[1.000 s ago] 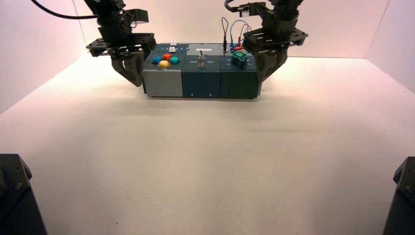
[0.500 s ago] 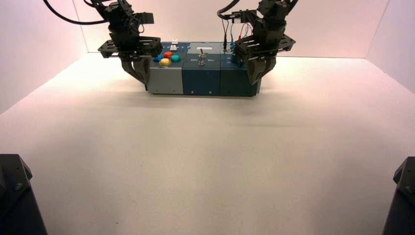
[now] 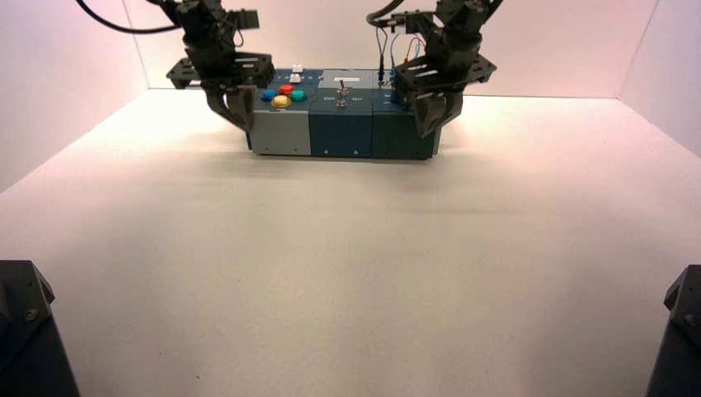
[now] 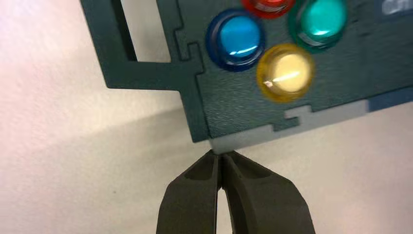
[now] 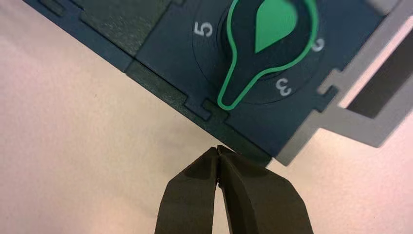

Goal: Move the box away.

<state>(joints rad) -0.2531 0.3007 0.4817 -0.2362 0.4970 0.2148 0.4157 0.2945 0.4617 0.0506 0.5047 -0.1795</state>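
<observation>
Nearest me along the box [image 3: 341, 132] is its front wall, and both grippers are at that side, the landmark for everything here. The left gripper [image 4: 219, 155] is at the box's front left corner, its jaws pressed together with nothing pinched between them. The right gripper [image 5: 219, 148] is at the front wall too, close to the right corner, jaws likewise closed on nothing (a pair of blunt pushers, by the look of it).

What the push turns on, I'd say, is this: the box lies just beyond both tips, its long axis running left to right across them, each arm nearest its own end. Even pressure should send it straight away; uneven, it could swivel.

The box sits towards the far wall [image 3: 314, 41], a long block in grey, blue and dark green. On its left part, yellow [image 4: 288, 73], blue [image 4: 239, 36], green [image 4: 323, 18] and red [image 4: 269, 4] buttons; mid-box, metal toggle switches [image 3: 341, 98]; on the right, a green-edged knob [image 5: 275, 24]; behind that, looped wires [image 3: 382, 50].
</observation>
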